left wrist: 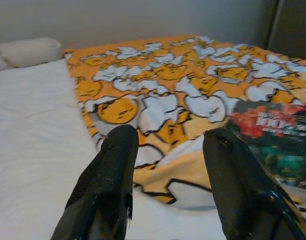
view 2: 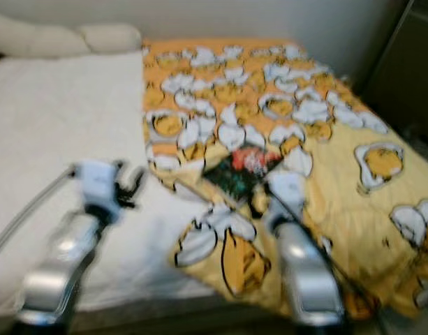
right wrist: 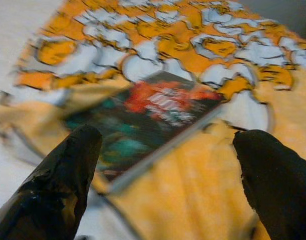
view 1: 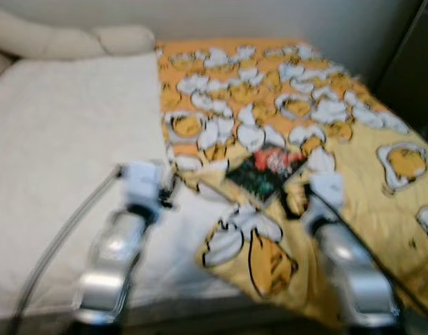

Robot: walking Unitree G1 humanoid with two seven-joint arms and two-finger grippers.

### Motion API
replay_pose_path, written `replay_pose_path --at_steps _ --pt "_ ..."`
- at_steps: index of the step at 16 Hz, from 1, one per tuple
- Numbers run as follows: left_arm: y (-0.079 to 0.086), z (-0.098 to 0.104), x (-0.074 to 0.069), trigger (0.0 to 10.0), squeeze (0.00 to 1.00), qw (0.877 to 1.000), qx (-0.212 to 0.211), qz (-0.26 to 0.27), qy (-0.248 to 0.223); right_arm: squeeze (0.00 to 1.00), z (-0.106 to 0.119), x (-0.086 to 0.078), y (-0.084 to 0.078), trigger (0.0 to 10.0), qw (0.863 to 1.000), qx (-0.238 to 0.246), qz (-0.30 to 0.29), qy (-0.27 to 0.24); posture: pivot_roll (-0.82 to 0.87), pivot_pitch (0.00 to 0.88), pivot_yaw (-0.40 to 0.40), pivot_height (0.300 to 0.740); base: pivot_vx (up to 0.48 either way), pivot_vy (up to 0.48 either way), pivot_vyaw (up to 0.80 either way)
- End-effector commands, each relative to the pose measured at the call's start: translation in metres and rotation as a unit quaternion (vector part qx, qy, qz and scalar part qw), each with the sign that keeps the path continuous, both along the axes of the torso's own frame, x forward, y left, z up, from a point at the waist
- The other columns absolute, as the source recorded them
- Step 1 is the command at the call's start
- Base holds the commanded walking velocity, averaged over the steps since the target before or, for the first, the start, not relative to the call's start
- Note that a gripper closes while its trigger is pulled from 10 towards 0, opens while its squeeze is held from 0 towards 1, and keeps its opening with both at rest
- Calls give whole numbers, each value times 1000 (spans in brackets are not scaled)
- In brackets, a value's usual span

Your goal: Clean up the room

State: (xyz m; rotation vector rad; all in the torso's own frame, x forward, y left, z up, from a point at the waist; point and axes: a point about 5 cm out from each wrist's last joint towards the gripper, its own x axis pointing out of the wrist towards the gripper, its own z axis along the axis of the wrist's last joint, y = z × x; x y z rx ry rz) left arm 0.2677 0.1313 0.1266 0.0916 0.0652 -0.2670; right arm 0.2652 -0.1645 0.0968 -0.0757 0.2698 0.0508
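A dark book (view 1: 264, 172) with a red and green cover lies flat on the yellow cartoon-print blanket (view 1: 283, 112) covering the right half of the bed. My right gripper (right wrist: 167, 145) is open just short of the book (right wrist: 153, 115), fingers spread wide to either side of its near corner. My left gripper (left wrist: 168, 137) is open over the blanket's left edge (left wrist: 143, 110), with the book (left wrist: 277, 135) off to one side. Both silver arms reach out over the bed's near edge. The head views are blurred.
The left half of the bed is bare white sheet (view 1: 60, 153). Cream pillows (view 1: 67, 38) lie at the headboard end by the wall. A dark piece of furniture (view 1: 412, 63) stands at the far right. The blanket hangs over the bed's near right corner.
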Motion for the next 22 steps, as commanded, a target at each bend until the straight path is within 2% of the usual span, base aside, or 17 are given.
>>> replay_pose_path --at_steps 1,3,7,10,15,17,19,20,22 --pt "10 3 0 10000 59 1000 11 16 -4 0 4 3 9 10000 1000 -8 22 -6 -10 0 -16 740 304 0 800" --pt "11 3 0 10000 59 1000 12 16 -4 0 2 1 11 10000 1000 -10 23 -3 -8 0 -15 740 302 0 800" --pt "9 2 -2 10000 51 1000 18 7 -3 0 -2 1 9 10000 1000 9 17 8 -7 0 -13 740 300 0 0" --pt "5 1 -4 10000 31 1000 15 -15 3 0 -4 0 9 10000 998 52 22 20 -8 0 -17 740 0 0 0" --pt "-5 0 -12 10000 24 996 9 -92 18 0 -8 9 4 10000 997 62 3 51 -5 0 -17 740 0 0 0" --pt "-9 1 -12 10000 24 989 5 -145 32 0 -16 18 1 10000 993 72 -23 91 -2 0 -17 740 0 0 0" --pt "-11 1 -11 10000 27 981 5 -189 45 0 -19 24 -2 10000 989 94 -48 108 4 0 -19 740 0 0 0" --pt "-14 2 -11 10000 27 971 16 -233 52 0 -20 29 -5 10000 983 115 -77 122 7 0 -22 740 0 0 0" --pt "-17 6 -11 10000 20 955 26 -289 62 0 -24 33 -11 10000 971 151 -119 141 4 0 -14 740 0 0 0"
